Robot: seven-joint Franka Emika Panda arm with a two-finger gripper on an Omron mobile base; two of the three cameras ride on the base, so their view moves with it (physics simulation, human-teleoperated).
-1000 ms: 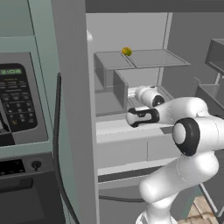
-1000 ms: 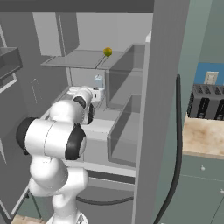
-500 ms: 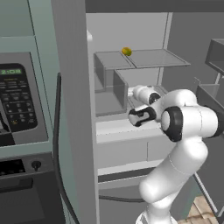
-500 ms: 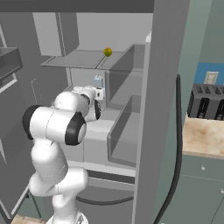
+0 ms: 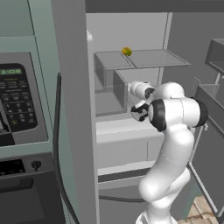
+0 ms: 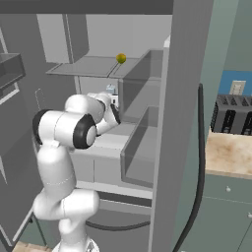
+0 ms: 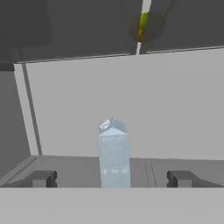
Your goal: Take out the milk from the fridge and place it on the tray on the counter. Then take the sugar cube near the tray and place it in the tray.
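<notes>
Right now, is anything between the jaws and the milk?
Nothing: in the hand view the shelf stretch from the open gripper to the upright milk is bare.

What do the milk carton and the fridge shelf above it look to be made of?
The milk carton: likely coated paperboard, judging by its folded gable top and flat pale faces with a faint sheen. The shelf: probably glass or clear plastic, since it is thin, flat and looks see-through; the rendering leaves that open.

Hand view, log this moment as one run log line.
phase: reaching into fridge | gripper: open | milk: upright, centred ahead, not gripped
</notes>
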